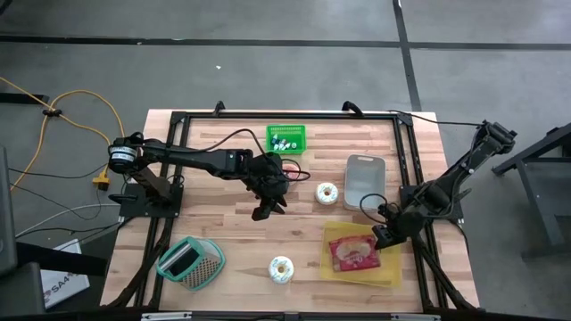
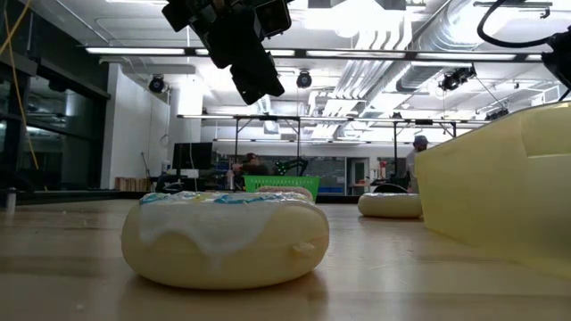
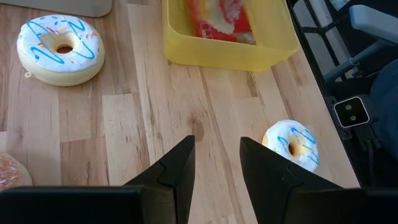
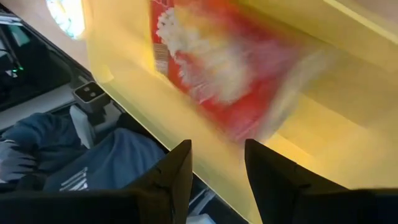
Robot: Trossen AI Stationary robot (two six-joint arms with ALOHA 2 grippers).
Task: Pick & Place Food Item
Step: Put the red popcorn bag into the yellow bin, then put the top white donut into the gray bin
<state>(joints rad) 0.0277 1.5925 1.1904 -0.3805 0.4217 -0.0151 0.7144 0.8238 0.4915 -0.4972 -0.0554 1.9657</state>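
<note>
A red food packet (image 1: 352, 253) lies flat in a yellow tray (image 1: 390, 272) at the near right of the table. My right gripper (image 1: 382, 239) hangs open just above the tray's right side; in the right wrist view the packet (image 4: 211, 68) lies beyond the open fingers (image 4: 217, 144). My left gripper (image 1: 268, 209) stands open over bare wood at mid-table, nothing between its fingers (image 3: 216, 140). One iced doughnut (image 1: 328, 192) rests flat near the middle, another (image 1: 282, 269) by the near edge.
A green basket (image 1: 286, 138) stands at the far edge, a grey tray (image 1: 364, 178) beside the far doughnut, and a teal mesh basket (image 1: 189, 261) at the near left. A black frame (image 1: 406, 160) runs round the table. Bare wood lies between the left gripper and the yellow tray.
</note>
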